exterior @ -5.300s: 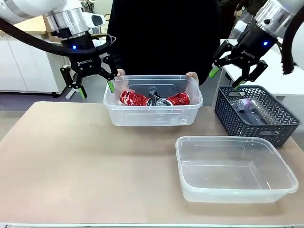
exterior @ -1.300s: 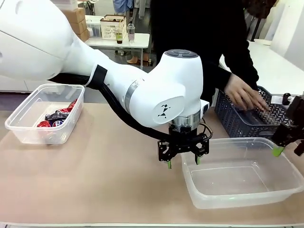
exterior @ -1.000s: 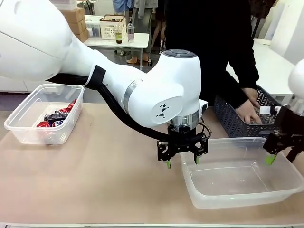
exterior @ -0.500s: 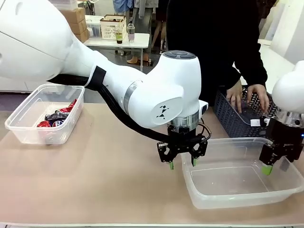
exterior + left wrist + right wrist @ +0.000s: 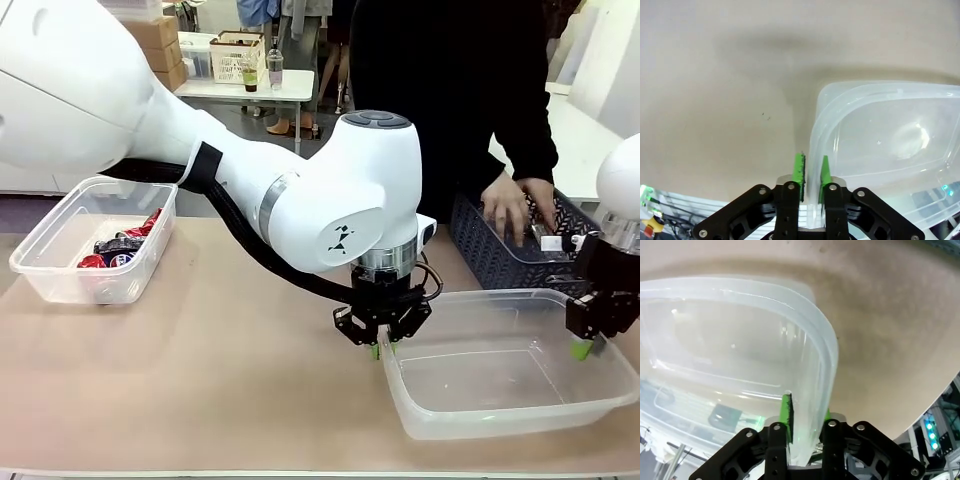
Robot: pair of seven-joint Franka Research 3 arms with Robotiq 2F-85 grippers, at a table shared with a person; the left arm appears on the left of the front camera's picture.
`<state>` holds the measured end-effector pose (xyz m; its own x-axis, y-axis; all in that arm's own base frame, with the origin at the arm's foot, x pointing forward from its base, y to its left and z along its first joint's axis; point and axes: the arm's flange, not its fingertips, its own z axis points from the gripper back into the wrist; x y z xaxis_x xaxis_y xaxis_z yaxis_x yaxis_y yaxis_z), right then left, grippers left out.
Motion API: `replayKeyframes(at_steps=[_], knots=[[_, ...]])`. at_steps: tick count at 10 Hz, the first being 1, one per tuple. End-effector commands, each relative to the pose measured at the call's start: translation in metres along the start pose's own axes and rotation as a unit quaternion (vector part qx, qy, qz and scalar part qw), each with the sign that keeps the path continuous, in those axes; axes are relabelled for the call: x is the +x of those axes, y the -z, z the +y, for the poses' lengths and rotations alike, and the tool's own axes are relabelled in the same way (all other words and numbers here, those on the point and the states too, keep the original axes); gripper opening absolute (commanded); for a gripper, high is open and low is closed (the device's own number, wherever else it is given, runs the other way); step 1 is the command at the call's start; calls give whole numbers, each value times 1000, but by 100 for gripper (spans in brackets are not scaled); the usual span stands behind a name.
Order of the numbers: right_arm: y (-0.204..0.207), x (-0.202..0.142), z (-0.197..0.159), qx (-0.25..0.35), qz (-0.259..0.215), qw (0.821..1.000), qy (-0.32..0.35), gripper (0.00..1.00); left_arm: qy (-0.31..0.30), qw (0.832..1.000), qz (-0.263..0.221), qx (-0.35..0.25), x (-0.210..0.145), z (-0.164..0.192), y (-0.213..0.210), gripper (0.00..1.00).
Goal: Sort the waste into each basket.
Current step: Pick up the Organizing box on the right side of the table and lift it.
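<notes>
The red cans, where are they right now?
In the front view, the red cans lie inside the clear tub at the left end of the table, far from the empty tub on the right.

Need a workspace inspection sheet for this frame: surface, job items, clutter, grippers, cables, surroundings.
Surface: beige table, carrying both tubs and the basket.
Job's things: red cans in the left tub; right tub holds nothing.
Clutter: dark lattice basket, person's hand inside it.
Grippers: left gripper shut on the right tub's left rim; right gripper shut on its opposite rim.
Cables: black hose along the left arm.
Surroundings: bottle on a far table.
</notes>
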<state>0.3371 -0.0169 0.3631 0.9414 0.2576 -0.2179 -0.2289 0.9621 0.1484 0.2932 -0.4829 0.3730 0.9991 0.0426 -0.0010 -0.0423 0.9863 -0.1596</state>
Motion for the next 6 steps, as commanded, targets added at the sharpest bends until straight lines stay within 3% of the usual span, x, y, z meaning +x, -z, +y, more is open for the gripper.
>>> replayKeyframes(at_steps=[1, 4, 6], knots=[[36, -44, 12, 7, -10, 1000, -2, 0, 4, 1000, 7, -7, 0, 4, 5, 0], [33, -41, 15, 7, -6, 1000, 0, 0, 0, 1000, 3, -23, 1, 12, -7, 0], [-2, -45, 35, 47, 7, 999, -9, 0, 11, 999, -4, -37, -1, 38, -42, 0]])
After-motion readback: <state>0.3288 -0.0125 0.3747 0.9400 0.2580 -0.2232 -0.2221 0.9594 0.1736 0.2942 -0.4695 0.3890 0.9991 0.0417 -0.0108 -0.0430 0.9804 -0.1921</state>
